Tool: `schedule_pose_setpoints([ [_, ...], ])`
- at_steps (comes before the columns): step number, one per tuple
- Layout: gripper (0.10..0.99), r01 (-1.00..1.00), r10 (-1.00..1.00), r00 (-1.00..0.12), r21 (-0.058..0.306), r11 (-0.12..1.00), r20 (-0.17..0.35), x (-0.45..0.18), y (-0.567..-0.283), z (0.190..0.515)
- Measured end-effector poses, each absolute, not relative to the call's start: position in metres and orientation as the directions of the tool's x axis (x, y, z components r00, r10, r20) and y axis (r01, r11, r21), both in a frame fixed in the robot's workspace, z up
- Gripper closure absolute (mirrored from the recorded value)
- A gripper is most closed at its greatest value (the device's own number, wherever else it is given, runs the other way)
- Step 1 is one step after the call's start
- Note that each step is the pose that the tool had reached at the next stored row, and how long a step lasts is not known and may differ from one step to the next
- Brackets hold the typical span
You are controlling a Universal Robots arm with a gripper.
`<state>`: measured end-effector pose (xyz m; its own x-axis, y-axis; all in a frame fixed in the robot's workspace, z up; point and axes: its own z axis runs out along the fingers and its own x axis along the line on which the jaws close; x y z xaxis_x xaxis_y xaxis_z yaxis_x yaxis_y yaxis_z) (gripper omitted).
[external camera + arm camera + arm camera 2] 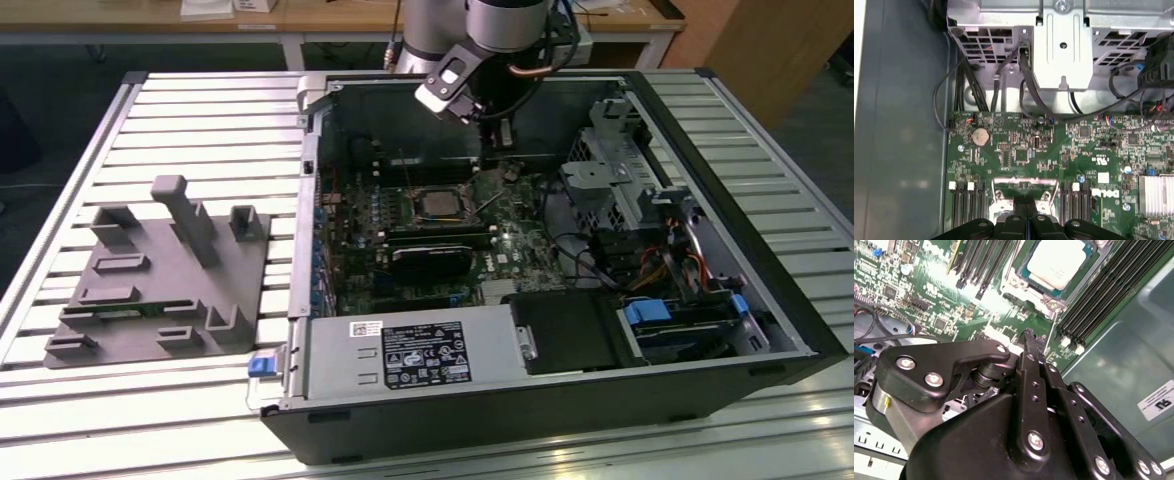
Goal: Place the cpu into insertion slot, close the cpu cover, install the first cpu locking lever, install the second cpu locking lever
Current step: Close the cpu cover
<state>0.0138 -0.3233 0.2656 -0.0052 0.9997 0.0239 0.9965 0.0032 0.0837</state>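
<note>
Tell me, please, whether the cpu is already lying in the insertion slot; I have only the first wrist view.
Observer: Yes. In the second wrist view the cpu lies flat inside the insertion slot, pale face up.
Operator: Thank you. Is the tool above it?
Observer: No. In the exterior view the tool hangs beside the cpu, toward the exterior view's right.
Operator: Is a locking lever standing free?
Observer: It seems so: in the second wrist view a thin wire lever slants up from the slot's corner, close to the tool's tip.
</note>
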Motion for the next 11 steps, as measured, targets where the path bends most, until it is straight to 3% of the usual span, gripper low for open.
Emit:
schedule_pose_setpoints([
  [11,0.98,0.996,1.0,-0.005,0.084,0.003,0.024,0.036,-0.323,0.265],
])
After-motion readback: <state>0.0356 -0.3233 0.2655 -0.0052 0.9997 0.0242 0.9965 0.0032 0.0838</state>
